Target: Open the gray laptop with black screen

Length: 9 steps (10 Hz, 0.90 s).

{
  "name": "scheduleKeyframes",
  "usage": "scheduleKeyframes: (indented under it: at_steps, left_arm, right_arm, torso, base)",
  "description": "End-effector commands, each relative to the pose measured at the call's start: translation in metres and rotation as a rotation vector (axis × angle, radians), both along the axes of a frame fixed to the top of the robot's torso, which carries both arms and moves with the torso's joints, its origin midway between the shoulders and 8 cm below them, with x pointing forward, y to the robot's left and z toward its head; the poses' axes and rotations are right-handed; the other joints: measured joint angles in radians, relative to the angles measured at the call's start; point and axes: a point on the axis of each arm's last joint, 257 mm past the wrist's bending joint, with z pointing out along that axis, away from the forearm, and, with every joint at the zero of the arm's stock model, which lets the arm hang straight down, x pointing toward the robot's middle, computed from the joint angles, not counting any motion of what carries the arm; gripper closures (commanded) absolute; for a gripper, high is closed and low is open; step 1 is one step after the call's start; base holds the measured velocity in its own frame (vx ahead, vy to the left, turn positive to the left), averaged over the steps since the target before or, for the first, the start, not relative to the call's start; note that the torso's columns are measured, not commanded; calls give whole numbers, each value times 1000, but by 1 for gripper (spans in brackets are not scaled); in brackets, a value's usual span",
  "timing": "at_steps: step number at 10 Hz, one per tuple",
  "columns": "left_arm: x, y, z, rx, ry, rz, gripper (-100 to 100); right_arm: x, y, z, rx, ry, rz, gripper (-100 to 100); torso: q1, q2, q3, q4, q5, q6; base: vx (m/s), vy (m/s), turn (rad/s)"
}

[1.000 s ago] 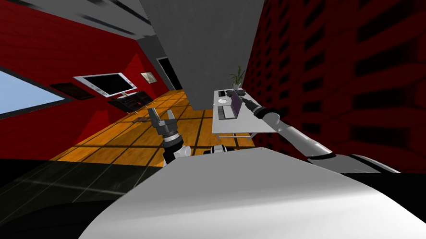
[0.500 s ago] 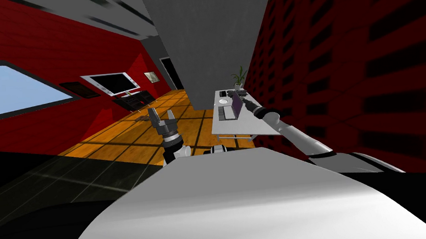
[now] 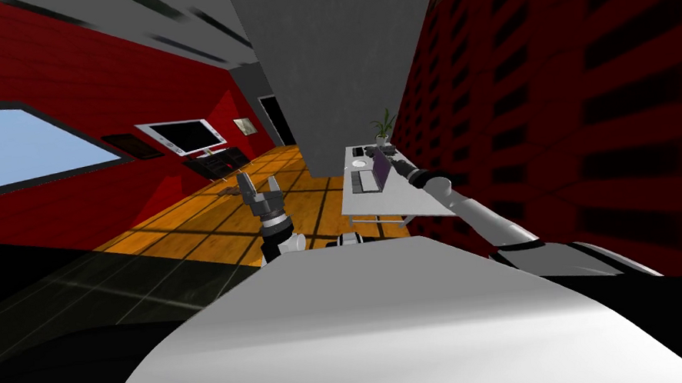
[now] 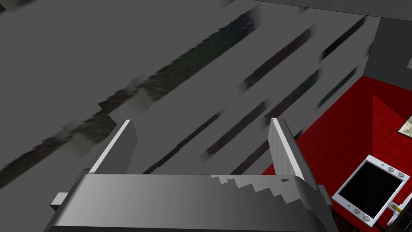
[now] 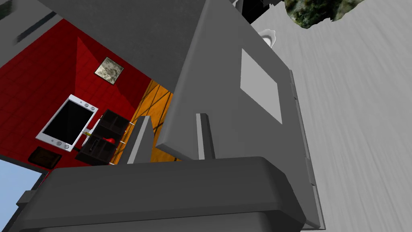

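Note:
The grey laptop (image 3: 373, 170) stands partly open on a white desk (image 3: 391, 204) by the red wall at my right. Its lid (image 5: 241, 92) is raised, with the keyboard base (image 3: 364, 180) flat before it. My right arm reaches across the desk, and my right gripper (image 5: 173, 117) is shut on the lid's free edge. One finger (image 5: 203, 135) lies on the lid's grey back, and the other finger (image 5: 141, 137) is on the screen side. My left gripper (image 3: 258, 186) is held up over the wooden floor, open and empty, its fingers (image 4: 120, 143) wide apart.
A potted plant (image 3: 381, 124), small dark items (image 3: 385, 149) and a white disc (image 3: 360, 163) share the desk's far end. A grey pillar (image 3: 329, 70) rises just behind the desk. A white-framed screen (image 3: 182, 135) and a dark shelf (image 3: 213, 163) stand across the orange floor.
My right gripper's fingers have drawn together onto the lid's edge. My head view has drifted slightly; the left arm has not moved.

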Motion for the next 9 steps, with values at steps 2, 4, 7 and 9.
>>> scheduleKeyframes:
  at_steps: [2,4,7,9]
  left_arm:
    - [0,0,0,0,0,0,0]
    - [0,0,0,0,0,0,0]
    - [0,0,0,0,0,0,0]
    - [0,0,0,0,0,0,0]
  right_arm:
    - [0,-21,-11,-186,42,7,100]
    - [0,-26,-11,-224,48,6,100]
    - [2,-33,-6,-280,47,6,100]
    - [3,-49,-22,-405,67,-8,100]
  torso:
    - [2,-3,-2,-3,-1,-6]
    - [-5,-3,-2,-3,-3,-6]
    - [-7,1,0,2,-1,2]
    - [-7,2,1,2,-2,1]
  base:
    - [15,216,-20]
    - [-5,99,26]
    - [7,98,5]
    - [-3,122,47]
